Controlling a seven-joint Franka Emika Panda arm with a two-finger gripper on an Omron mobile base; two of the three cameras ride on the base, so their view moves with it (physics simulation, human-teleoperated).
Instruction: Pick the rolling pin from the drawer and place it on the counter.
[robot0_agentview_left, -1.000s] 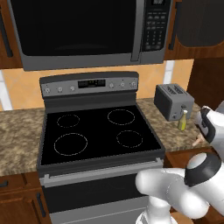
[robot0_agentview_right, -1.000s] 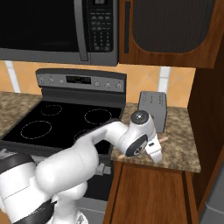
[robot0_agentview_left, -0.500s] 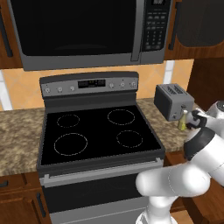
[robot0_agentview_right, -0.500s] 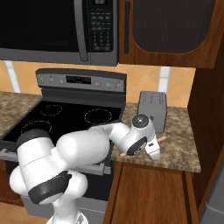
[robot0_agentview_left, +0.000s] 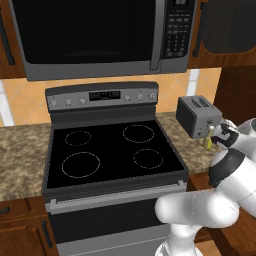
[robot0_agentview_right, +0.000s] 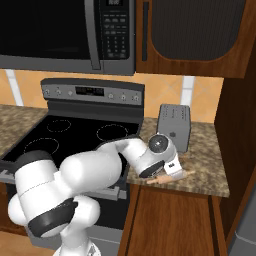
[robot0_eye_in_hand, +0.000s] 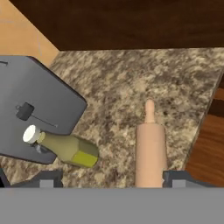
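The white arm bends out from the base and reaches over the front right corner of the stove (robot0_agentview_right: 75, 137), its wrist turned so the pincer (robot0_eye_in_hand: 111, 179) points down and across the speckled table (robot0_eye_in_hand: 131, 92) to the right of the stove. In the right base view the hand sits low over the table, just in front of the grey toaster (robot0_agentview_right: 174, 126).

In the hand view the two dark fingertips (robot0_eye_in_hand: 46, 179) stand well apart at the bottom edge. The rolling pin (robot0_eye_in_hand: 150, 151) lies flat on the table between them, close to the right tip, its knob handle pointing away from the pincer. Whether a tip touches it I cannot tell. In the right base view the rolling pin (robot0_agentview_right: 172, 176) lies just under the hand, near the table's front edge.

A yellow-green bottle (robot0_eye_in_hand: 65, 146) stands upright by the toaster's side, near the other fingertip. The wooden drawer front (robot0_agentview_right: 172, 220) sits below the table edge.
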